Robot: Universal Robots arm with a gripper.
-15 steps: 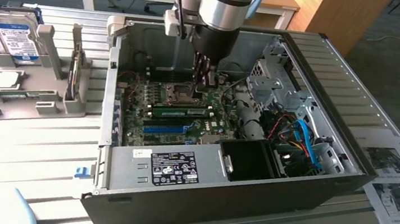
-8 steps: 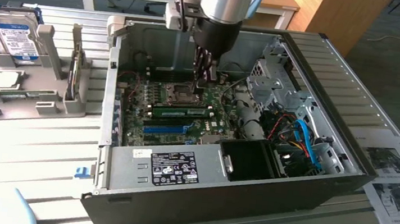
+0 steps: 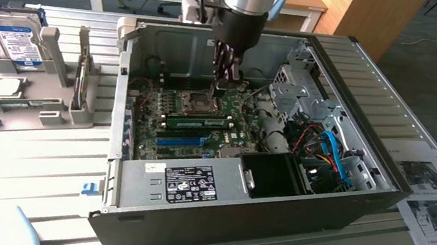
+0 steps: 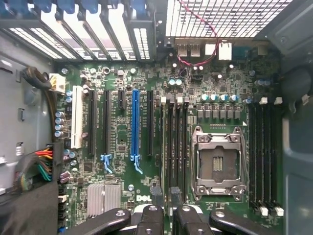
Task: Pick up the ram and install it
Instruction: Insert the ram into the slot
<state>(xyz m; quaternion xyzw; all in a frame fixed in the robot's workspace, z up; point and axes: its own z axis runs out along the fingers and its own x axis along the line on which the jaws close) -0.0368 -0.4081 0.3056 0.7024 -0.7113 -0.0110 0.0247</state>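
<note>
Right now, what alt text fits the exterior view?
A robot gripper reaches down into an open computer case, above a motherboard with a green memory stick on it. A hard drive stands in a grey rack at the exterior view's left.

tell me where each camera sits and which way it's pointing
Exterior view: off the arm, above and outside the open computer case, looking down into it; the arm and gripper hang into the case.
Wrist view: on the wrist inside the case, facing straight down at the motherboard with its blue slot and CPU socket; the gripper shows.
Shared: both see the blue slot, the CPU socket and the gripper.
</note>
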